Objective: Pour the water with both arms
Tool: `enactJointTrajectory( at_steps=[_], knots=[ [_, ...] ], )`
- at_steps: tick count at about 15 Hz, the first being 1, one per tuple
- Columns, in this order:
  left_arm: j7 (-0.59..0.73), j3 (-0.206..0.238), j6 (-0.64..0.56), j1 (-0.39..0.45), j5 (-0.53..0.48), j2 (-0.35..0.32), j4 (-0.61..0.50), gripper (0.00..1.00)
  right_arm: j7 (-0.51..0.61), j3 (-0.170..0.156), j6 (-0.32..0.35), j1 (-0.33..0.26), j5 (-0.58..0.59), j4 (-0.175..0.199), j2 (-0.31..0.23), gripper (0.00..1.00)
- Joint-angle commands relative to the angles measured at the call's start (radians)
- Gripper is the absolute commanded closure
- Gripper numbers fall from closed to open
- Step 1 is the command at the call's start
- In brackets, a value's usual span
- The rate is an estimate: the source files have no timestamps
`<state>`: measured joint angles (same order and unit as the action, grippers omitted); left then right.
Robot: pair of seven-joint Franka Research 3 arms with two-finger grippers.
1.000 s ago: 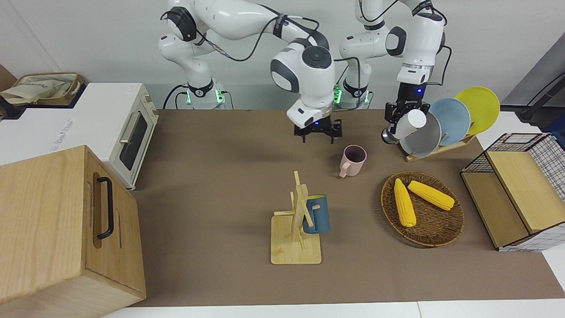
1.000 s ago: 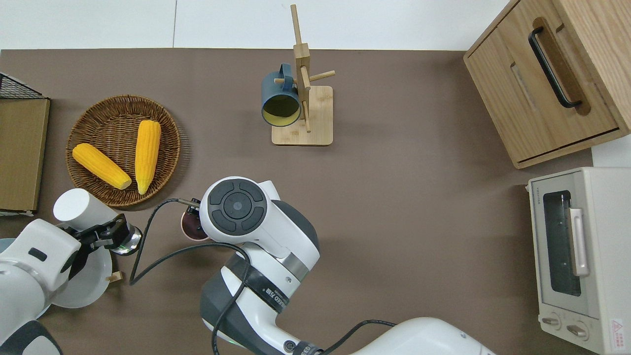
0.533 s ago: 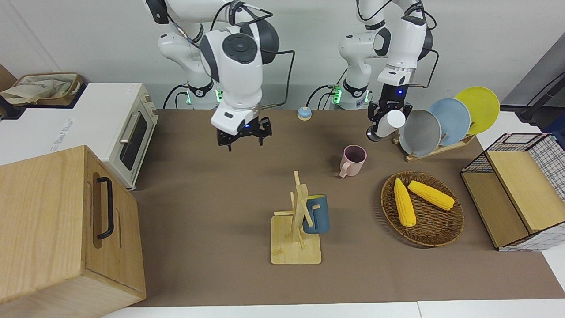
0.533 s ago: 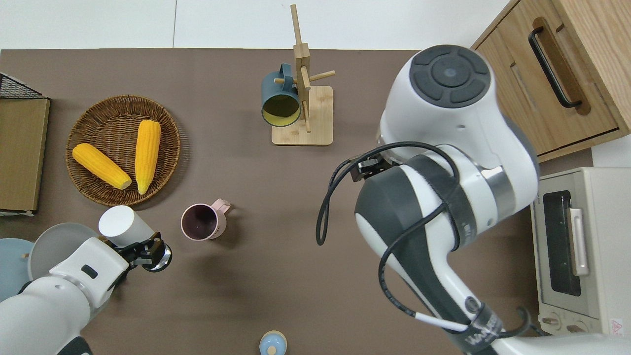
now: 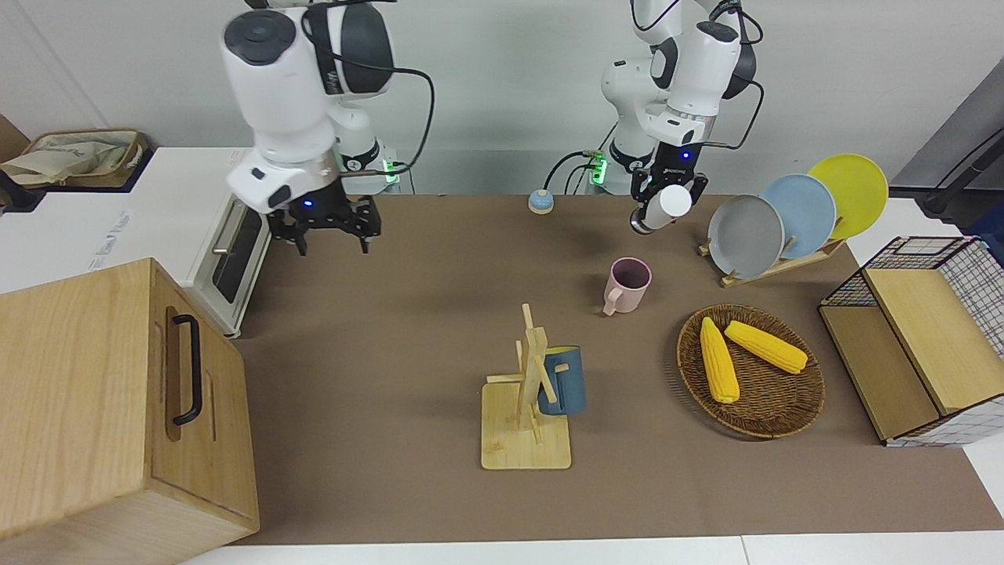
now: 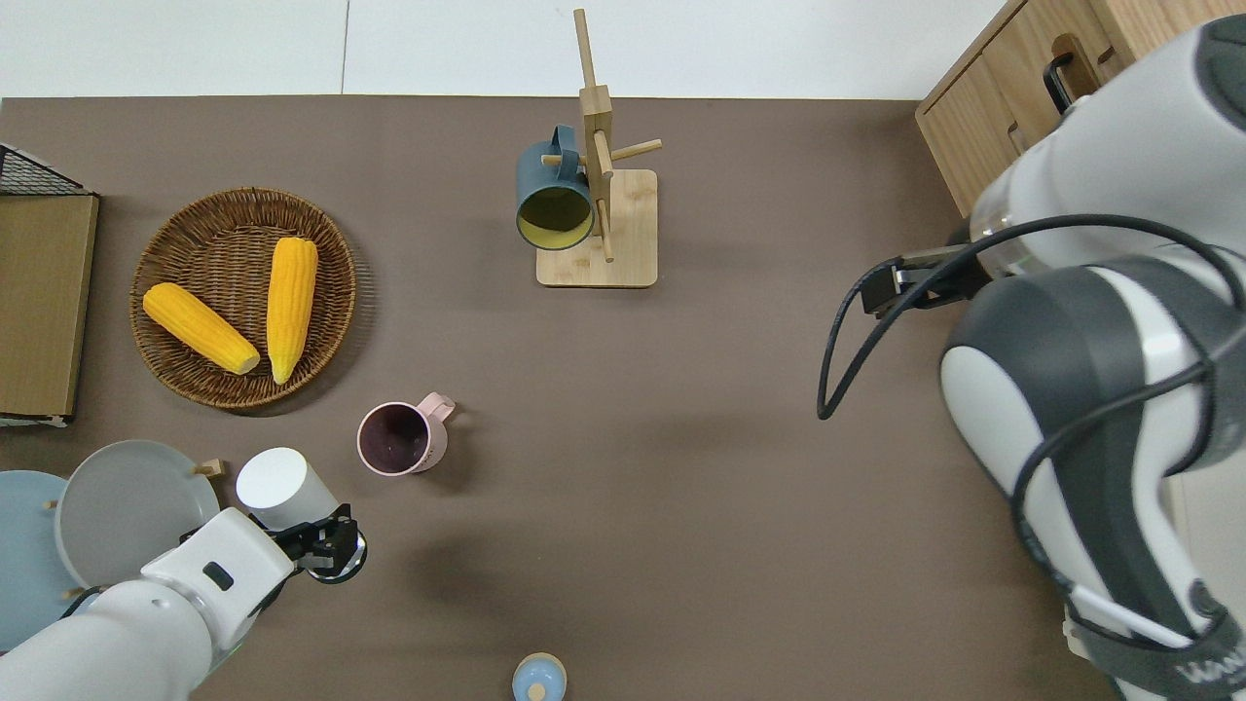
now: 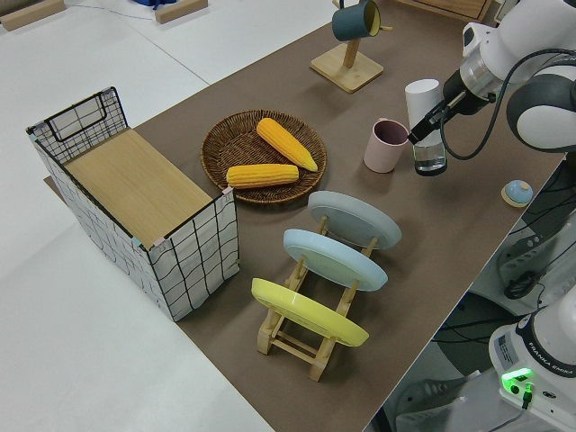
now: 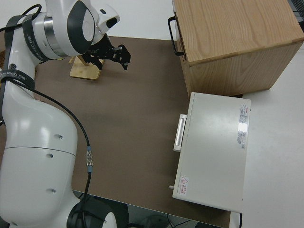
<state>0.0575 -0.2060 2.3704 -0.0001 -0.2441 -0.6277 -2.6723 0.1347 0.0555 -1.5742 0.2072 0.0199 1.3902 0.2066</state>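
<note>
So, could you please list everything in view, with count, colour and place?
Pink mug: one, standing on the table, nearer to the robots than the basket.
Blue mug: one, hanging on the wooden mug stand.
Wicker basket: one, brown, holding two yellow corn cobs.
Plate rack: one, wooden, with grey, blue and yellow plates.
Wire crate: one, at the left arm's end.
Toaster oven: one, white, at the right arm's end.
Wooden cabinet: one.
Bell: one, blue.
White bottle: one, tilted, in the left claw.
Right claw: open, empty.
</note>
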Motion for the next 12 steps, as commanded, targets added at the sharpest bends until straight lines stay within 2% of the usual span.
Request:
enactJointTrajectory(
  at_steps=[1, 6, 8, 11, 12],
  knots=[
    [-0.012, 0.013, -0.025, -0.049, -0.040, -0.012, -0.008, 1.00, -0.024, 0.053, 0.012, -0.026, -0.035, 0.065, -0.075, 0.009],
    [-0.002, 0.005, -0.063, -0.052, -0.046, 0.048, 0.002, 1.00, -0.029, 0.109, 0.039, -0.037, -0.035, 0.061, -0.079, 0.009],
    [-0.004, 0.004, -0.065, -0.052, -0.046, 0.094, 0.024, 1.00, -0.023, 0.110, 0.036, -0.029, -0.020, 0.040, -0.069, 0.009],
    [-0.007, -0.006, -0.100, -0.052, -0.046, 0.143, 0.064, 1.00, -0.020, 0.104, 0.036, -0.017, -0.020, 0.030, -0.078, 0.009],
    [-0.005, -0.006, -0.129, -0.051, -0.046, 0.167, 0.093, 1.00, -0.020, 0.103, 0.037, -0.018, -0.023, 0.012, -0.079, 0.009]
  ],
)
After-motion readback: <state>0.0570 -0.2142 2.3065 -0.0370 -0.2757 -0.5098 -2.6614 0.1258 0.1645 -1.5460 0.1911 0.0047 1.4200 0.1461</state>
